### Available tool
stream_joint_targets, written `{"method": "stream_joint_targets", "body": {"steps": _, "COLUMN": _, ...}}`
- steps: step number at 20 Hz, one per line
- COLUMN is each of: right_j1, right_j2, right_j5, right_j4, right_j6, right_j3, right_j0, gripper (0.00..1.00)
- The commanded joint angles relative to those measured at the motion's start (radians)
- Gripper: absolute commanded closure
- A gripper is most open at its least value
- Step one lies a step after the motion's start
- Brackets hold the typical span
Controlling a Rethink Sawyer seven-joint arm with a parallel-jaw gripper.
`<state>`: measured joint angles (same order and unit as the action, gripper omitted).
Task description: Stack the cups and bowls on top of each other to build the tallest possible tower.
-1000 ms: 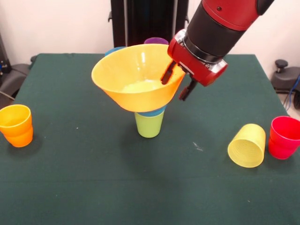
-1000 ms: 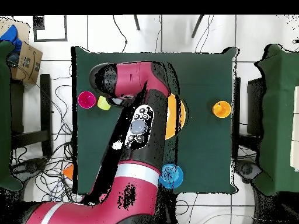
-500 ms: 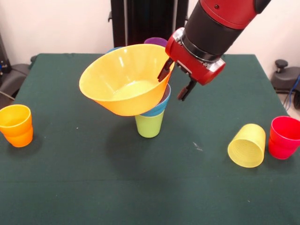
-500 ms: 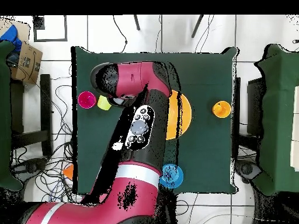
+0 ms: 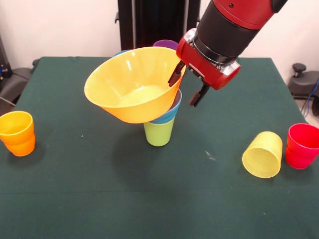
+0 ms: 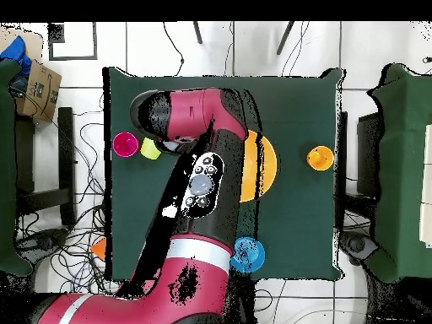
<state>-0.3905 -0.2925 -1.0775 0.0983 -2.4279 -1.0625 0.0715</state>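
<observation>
At mid-bench stands the tower: a lime green cup (image 5: 159,133) upright on the green bench (image 5: 99,199), a small blue bowl (image 5: 169,113) seated in its mouth, and a large yellow-orange bowl (image 5: 132,84) on top. That top bowl tilts strongly, its mouth turned away from the hand (image 5: 188,85), which suggests it is not yet seated squarely in the blue bowl. The hand's two dark fingers (image 5: 176,74) stand apart, one just inside the big bowl's rim and the other outside, straddling the wall; whether they press it I cannot tell, though they seem placed to steady or level the bowl. All three tower pieces look empty.

Beside the tower, toward the hand's side, a yellow cup (image 5: 262,154) lies tipped over with a red cup (image 5: 302,146) upright just beside it. On the tower's other side an orange cup (image 5: 18,133) stands well apart. Behind the tower a purple rim (image 5: 166,44) peeks out. From overhead, another blue bowl (image 6: 247,254) sits near the robot's base.
</observation>
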Motion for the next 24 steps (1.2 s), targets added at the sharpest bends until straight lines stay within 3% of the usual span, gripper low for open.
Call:
{"method": "stream_joint_targets", "body": {"steps": 1, "right_j1": -0.019, "right_j2": 0.064, "right_j5": 0.055, "right_j4": -0.021, "right_j6": -0.091, "right_j3": -0.044, "right_j0": 0.001, "gripper": 0.00}}
{"method": "stream_joint_targets", "body": {"steps": 10, "right_j1": -0.019, "right_j2": 0.065, "right_j5": 0.092, "right_j4": -0.017, "right_j6": -0.098, "right_j3": -0.059, "right_j0": 0.008, "gripper": 0.00}}
{"method": "stream_joint_targets", "body": {"steps": 11, "right_j1": -0.020, "right_j2": 0.066, "right_j5": 0.095, "right_j4": -0.016, "right_j6": -0.095, "right_j3": -0.061, "right_j0": 0.010, "gripper": 1.00}}
{"method": "stream_joint_targets", "body": {"steps": 24, "right_j1": -0.022, "right_j2": 0.064, "right_j5": 0.094, "right_j4": -0.021, "right_j6": -0.087, "right_j3": -0.086, "right_j0": 0.006, "gripper": 1.00}}
